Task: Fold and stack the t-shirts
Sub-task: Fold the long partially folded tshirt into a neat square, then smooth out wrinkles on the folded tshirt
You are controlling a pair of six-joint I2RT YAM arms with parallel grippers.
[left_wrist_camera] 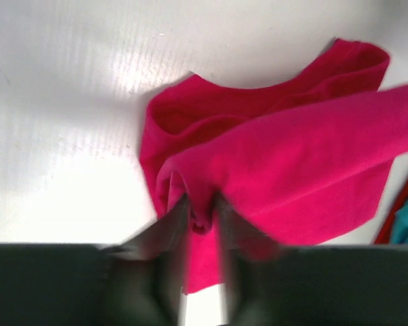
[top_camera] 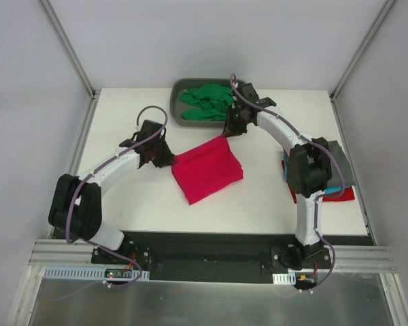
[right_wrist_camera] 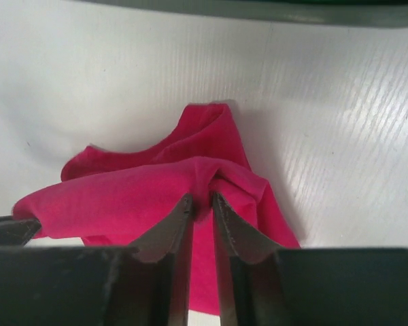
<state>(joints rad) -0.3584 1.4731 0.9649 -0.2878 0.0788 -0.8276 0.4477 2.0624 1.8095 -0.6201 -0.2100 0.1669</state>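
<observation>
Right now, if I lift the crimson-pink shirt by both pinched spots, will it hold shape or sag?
Probably floppy: the crimson-pink shirt bunches into soft folds where the left gripper and right gripper pinch it. Thin, so likely light; it should sag between them and slide over the table.

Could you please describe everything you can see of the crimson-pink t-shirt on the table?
The crimson-pink t-shirt is soft, plain, single-colour fabric, folded into a rough rectangle. It lies slanted near the middle of the white table. A curved edge, seemingly the neckline, shows in the left wrist view. The left tool pinches its left corner and the right tool its far corner, bunching the cloth there.
</observation>
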